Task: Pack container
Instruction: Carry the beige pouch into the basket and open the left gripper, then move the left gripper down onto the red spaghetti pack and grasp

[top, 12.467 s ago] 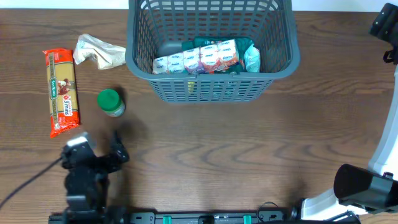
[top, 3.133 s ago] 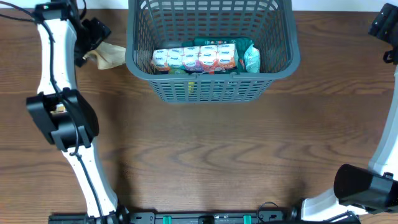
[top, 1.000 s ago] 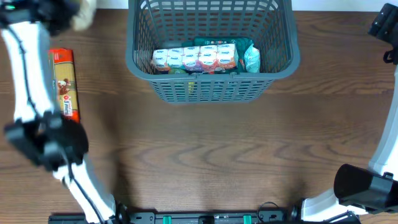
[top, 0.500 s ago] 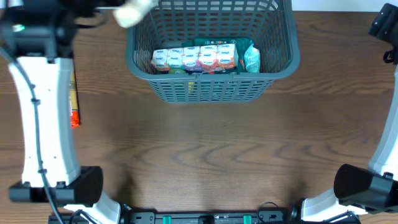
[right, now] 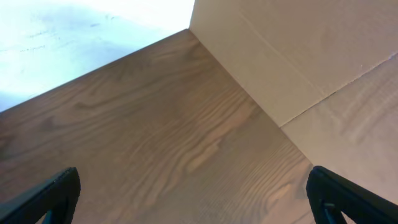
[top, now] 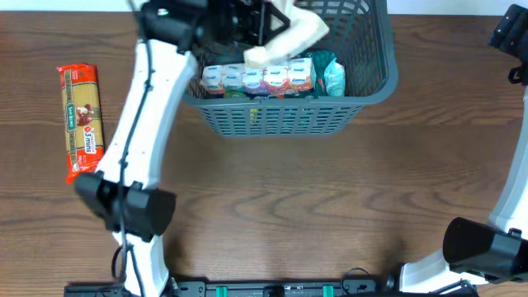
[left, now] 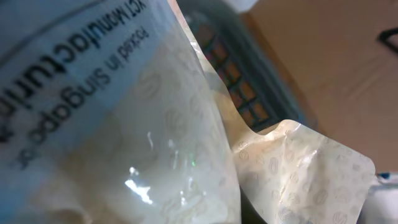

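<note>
Container (top: 375, 87) beneath left fingers (top: 257, 18); pouch (top: 290, 37) gripped above it.

Tally, overhead: grey-blue basket (top: 280, 115) x1; pasta pkt (top: 82, 122), red ends, x1; cream plastic bag (top: 293, 37) x1, same one fills left wrist view; multipack of small tubs (top: 264, 78) x1, approx 5 tubs showing, row partly covered; teal pkt (top: 332, 74) x1; robot arms x2: left arm (top: 144, 115); right arm (top: 495, 239)
</note>
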